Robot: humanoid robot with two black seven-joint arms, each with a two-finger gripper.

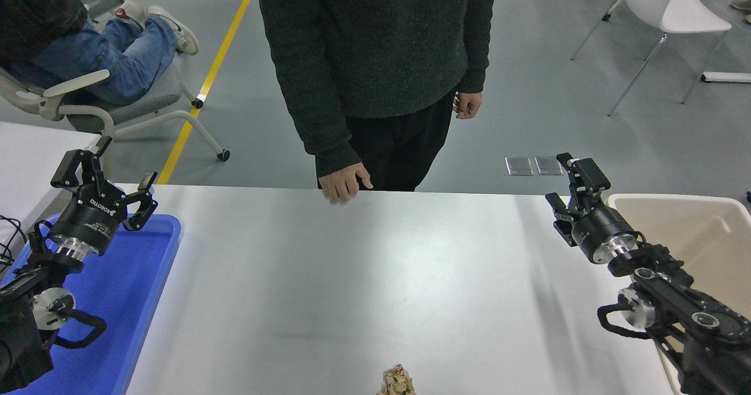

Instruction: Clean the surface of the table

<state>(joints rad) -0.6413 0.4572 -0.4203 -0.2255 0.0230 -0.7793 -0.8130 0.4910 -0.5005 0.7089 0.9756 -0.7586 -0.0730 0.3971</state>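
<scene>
The right claw (567, 185) hangs empty with its fingers apart over the worktop's (352, 277) far right part, just beside the one beige bin (704, 230); the left claw (105, 175) is parked, likewise spread and empty, above the single blue tray (135, 301). The white worktop spreads between them with one crumpled brown paper wad (398, 381) at its near edge. One person's hand (342, 182) touches the far edge.

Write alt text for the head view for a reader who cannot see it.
A white table surface holds one crumpled brown paper wad at its near edge. The open left gripper hangs over a blue tray, the open right gripper beside a beige bin. A person's hand is at the far edge.
</scene>
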